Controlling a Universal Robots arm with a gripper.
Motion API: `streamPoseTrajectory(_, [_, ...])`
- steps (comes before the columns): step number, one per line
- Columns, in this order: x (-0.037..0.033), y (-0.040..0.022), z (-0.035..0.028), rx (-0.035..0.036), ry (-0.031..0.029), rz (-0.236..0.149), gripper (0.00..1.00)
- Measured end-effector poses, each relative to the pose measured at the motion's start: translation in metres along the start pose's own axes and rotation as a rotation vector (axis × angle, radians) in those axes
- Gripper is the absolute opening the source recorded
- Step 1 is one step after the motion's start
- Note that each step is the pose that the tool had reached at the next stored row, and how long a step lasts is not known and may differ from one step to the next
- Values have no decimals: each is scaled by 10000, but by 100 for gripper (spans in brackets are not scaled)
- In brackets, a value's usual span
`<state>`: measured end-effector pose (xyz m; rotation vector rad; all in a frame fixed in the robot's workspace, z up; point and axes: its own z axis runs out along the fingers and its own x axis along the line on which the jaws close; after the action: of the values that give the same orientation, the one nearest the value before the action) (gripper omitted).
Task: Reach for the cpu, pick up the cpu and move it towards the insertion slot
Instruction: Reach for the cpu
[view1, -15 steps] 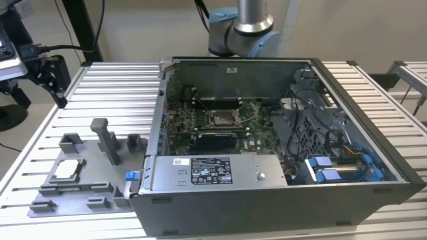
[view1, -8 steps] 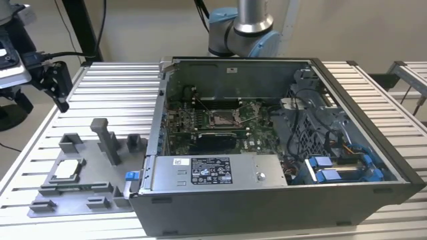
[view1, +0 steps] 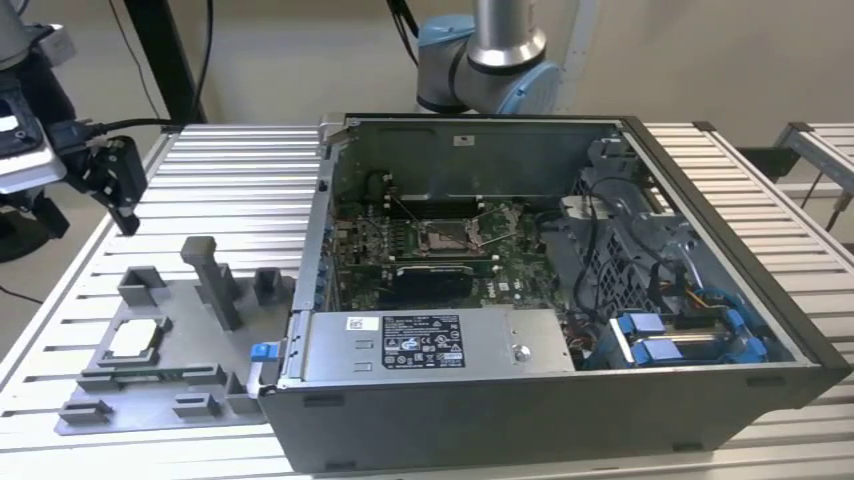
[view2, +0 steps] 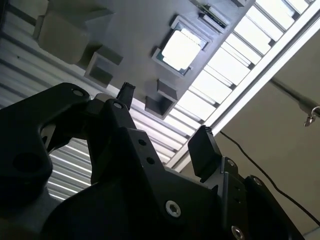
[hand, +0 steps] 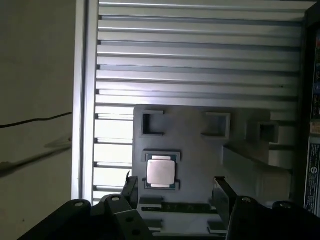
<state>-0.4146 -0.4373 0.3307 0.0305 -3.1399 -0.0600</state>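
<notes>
In the exterior view, the gripper (view1: 120, 200) hangs above the table's (view1: 240, 190) edge on the exterior view's left, apart from the tray (view1: 147, 410) at the near corner. There the cpu (view1: 134, 340) lies flat in a recess, and the slot (view1: 445, 237) sits inside the open case (view1: 534, 410). In the second wrist view, the fingers (view2: 202, 150) stand wide and empty, with the cpu (view2: 181, 50) beyond them. In the first wrist view, the cpu (hand: 161, 172) rests in the tray (hand: 200, 150), just beyond the fingertips (hand: 131, 190).

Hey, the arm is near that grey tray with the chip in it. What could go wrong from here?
The open end effector hovers apart from the cpu, which lies flat in a walled pocket of the grey tray; it may catch those walls. The insertion slot sits deep inside the computer case, whose walls could be clipped.
</notes>
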Motion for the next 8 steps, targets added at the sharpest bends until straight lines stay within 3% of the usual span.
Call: streamPoseTrajectory(8, [19, -62, 116, -2, -3, 0, 100])
